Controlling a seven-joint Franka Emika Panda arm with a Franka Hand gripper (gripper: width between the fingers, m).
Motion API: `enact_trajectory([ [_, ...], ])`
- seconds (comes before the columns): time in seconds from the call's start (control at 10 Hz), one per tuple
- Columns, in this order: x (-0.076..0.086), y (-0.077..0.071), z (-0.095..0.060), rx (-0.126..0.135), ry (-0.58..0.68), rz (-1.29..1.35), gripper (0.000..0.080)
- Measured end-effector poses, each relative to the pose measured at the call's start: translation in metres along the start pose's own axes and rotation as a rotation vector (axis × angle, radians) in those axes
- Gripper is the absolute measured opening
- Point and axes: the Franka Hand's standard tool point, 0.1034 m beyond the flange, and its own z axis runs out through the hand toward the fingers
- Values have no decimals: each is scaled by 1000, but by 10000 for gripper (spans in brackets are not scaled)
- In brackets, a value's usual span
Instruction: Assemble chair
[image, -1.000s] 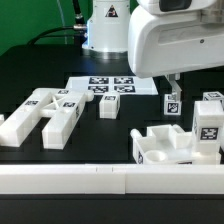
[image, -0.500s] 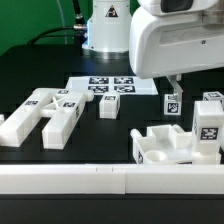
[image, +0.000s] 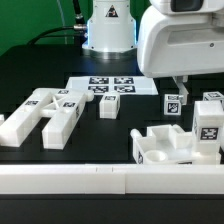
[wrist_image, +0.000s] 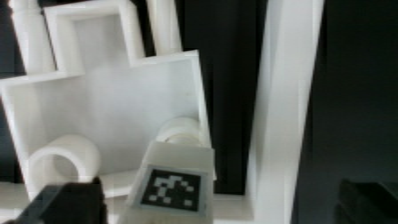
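Observation:
The chair is in loose white pieces. Its slotted seat block (image: 160, 146) lies at the front on the exterior view's right, with a tagged upright piece (image: 208, 124) at its right end. A joined frame with two long legs lies at the left. Small tagged cubes (image: 110, 105) (image: 172, 102) stand in the middle. My gripper (image: 181, 86) hangs above and behind the seat block, open and holding nothing. In the wrist view the seat block (wrist_image: 111, 105) and its tagged piece (wrist_image: 176, 180) lie below the gripper (wrist_image: 214, 205), between the dark fingertips (wrist_image: 61, 205).
The marker board (image: 88, 88) lies flat at the back middle. A long white rail (image: 90, 180) (wrist_image: 285, 110) runs along the table's front edge, close to the seat block. Another tagged cube (image: 213, 100) stands at the far right. The robot's base (image: 108, 30) stands behind.
The gripper has shifted a little toward the exterior view's right. The parts have not moved.

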Motion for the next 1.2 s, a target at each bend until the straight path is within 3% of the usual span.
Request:
enact_trajectory([
  [0.3, 0, 1, 1, -1, -1, 3, 649],
  [0.7, 16, 25, 2, -11, 14, -3, 649],
  [1.2, 24, 26, 5, 6, 26, -21, 649],
])
